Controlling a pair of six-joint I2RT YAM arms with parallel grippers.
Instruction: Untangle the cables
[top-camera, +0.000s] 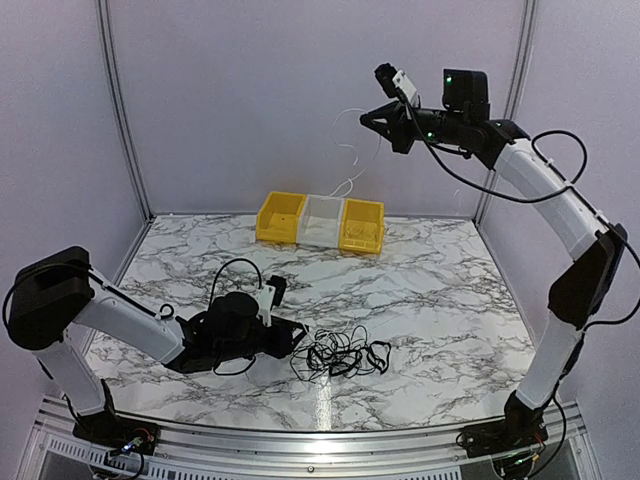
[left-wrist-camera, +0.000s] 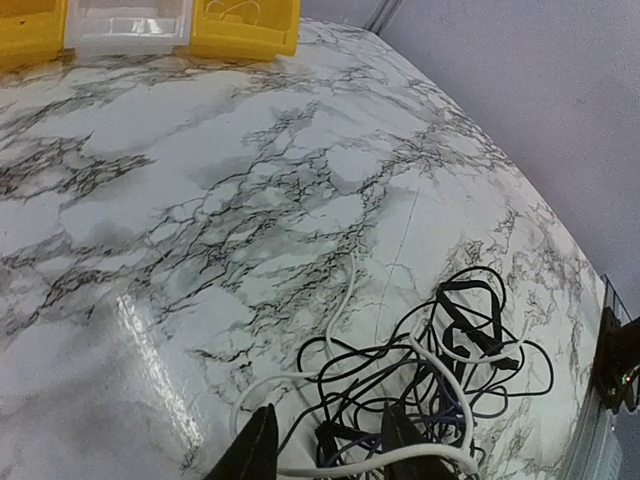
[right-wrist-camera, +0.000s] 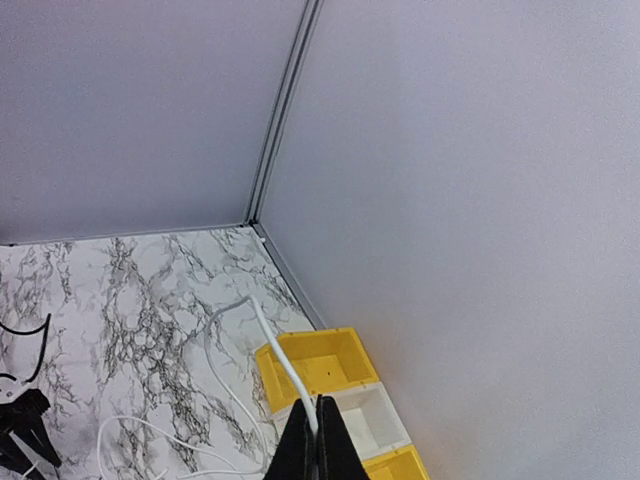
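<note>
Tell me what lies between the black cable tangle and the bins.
Mostly bare marble table; one thin white cable leads out of the tangle toward the bins. The left wrist view shows it.

In the top view the desk (top-camera: 450, 300) fills the lower half of the frame. A row of three bins (top-camera: 322, 236) stands side by side at its far edge, centre frame, in front of the back wall. The tangle of cables (top-camera: 340, 355) lies on the desk at lower centre, near the front edge. The left hand (top-camera: 290, 340) sits low just left of the tangle, and in the left wrist view some strands lie between its spread fingers (left-wrist-camera: 255, 445). The right hand (top-camera: 375, 118) hangs high, right of centre, above the bins. A single cord (right-wrist-camera: 282, 357) pinched in it drops toward the bins.
</note>
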